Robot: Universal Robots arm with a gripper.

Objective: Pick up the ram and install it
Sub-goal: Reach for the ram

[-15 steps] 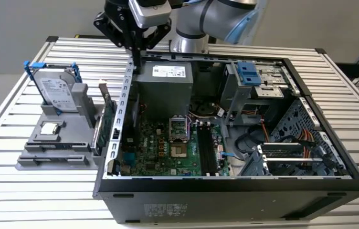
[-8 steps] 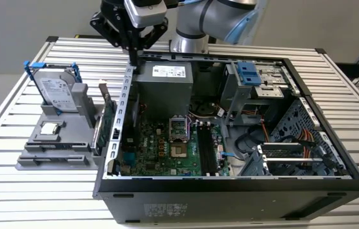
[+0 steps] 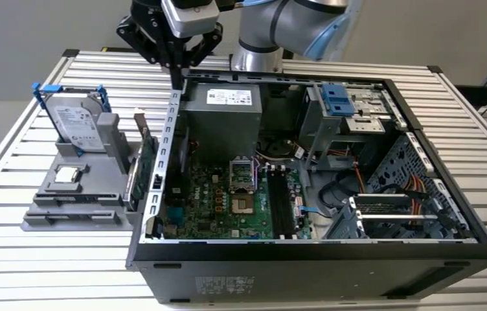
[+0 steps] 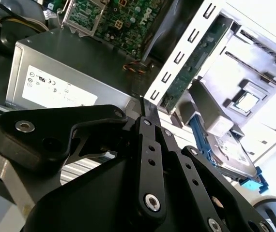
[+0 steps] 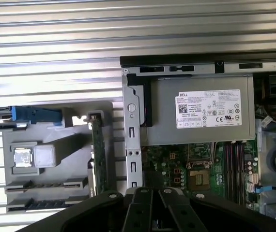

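Arm (image 3: 300,23) comes in from behind the open computer case (image 3: 313,259), wrist turned so that the claw (image 3: 177,81) points straight down. We record the fingers as pressed together into one narrow tip with nothing between them.

The tip hangs just above the slotted case wall (image 3: 169,149), at the corner by the power supply (image 3: 225,123). The supply lies below the claw, toward the exterior view's right of it.

The ram (image 3: 148,172) sits lower than the claw and well to the exterior view's left of it. It stands on edge in the grey holder (image 3: 62,220), with a taller card between it and the slotted wall, and well apart from the fingers.

Also to the exterior view's left of the claw, the same holder carries a hard drive (image 3: 78,123) standing upright and a small square chip (image 3: 69,173). The black memory slots (image 3: 280,201) on the motherboard lie inside the case — on the claw's other side, well away from it.
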